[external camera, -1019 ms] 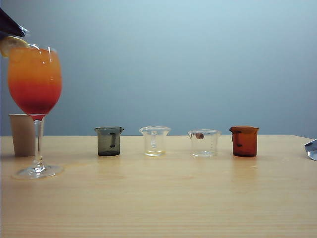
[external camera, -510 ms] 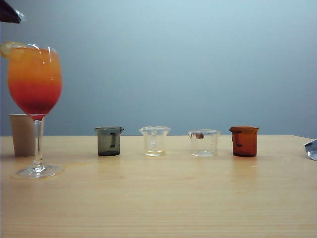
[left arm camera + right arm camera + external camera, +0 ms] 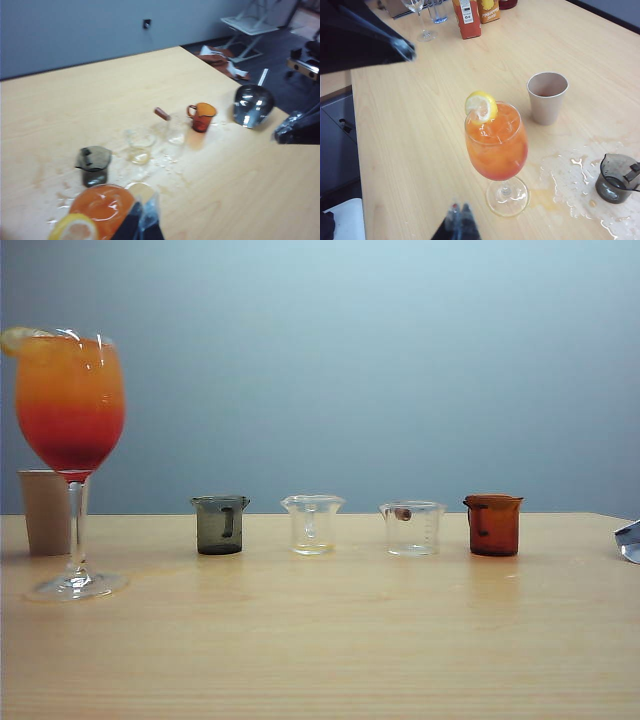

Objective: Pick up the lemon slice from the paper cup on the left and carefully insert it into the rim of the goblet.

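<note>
The goblet (image 3: pixel 70 405) stands at the table's far left, its drink orange over red. The lemon slice (image 3: pixel 14 338) sits wedged on its rim, also plain in the right wrist view (image 3: pixel 481 107) and the left wrist view (image 3: pixel 75 230). The paper cup (image 3: pixel 45 510) stands just behind the goblet. My left gripper (image 3: pixel 145 210) hangs above the goblet, shut and empty, clear of the slice; the exterior view does not show it. My right gripper (image 3: pixel 460 212) is shut and empty, high over the table and short of the goblet's foot (image 3: pixel 507 196).
A row of beakers stands mid-table: grey (image 3: pixel 220 525), two clear (image 3: pixel 312 525) (image 3: pixel 412 528), amber (image 3: pixel 493 525). Spilled liquid (image 3: pixel 575 182) wets the wood between goblet and grey beaker. Juice cartons (image 3: pixel 466 17) and a second glass (image 3: pixel 420 17) stand at the far edge.
My left gripper lifted away from the goblet's rim and left the exterior view at its top left. The lemon slice stayed on the rim. The right arm kept still.
</note>
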`<state>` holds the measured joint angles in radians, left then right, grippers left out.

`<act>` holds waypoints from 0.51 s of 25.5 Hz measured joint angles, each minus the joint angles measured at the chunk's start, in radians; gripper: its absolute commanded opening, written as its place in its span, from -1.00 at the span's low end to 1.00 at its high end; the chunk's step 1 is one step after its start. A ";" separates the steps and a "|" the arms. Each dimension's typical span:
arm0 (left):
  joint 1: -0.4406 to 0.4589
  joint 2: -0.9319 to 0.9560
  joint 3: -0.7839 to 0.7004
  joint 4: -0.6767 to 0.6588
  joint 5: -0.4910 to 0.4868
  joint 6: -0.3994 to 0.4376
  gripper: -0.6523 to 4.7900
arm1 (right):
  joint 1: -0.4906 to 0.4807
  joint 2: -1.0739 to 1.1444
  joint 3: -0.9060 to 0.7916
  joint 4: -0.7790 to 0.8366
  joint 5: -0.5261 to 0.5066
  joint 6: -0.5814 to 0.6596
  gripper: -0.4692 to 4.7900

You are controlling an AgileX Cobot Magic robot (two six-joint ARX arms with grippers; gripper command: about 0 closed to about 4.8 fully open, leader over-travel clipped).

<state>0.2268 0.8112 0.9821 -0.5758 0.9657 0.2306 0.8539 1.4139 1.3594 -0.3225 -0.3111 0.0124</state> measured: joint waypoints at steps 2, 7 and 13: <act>0.000 -0.035 0.000 -0.001 -0.045 0.000 -0.78 | 0.000 0.000 0.000 0.006 0.000 -0.006 -0.84; 0.000 -0.173 0.001 0.003 -0.128 -0.050 -0.78 | 0.000 0.000 0.000 0.052 0.000 -0.008 -0.84; -0.026 -0.282 0.000 -0.029 -0.233 -0.136 -0.78 | -0.006 -0.009 0.000 -0.016 0.087 0.015 -0.84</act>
<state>0.2012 0.5289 0.9817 -0.6044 0.7330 0.0948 0.8478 1.4052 1.3590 -0.3382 -0.2245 0.0273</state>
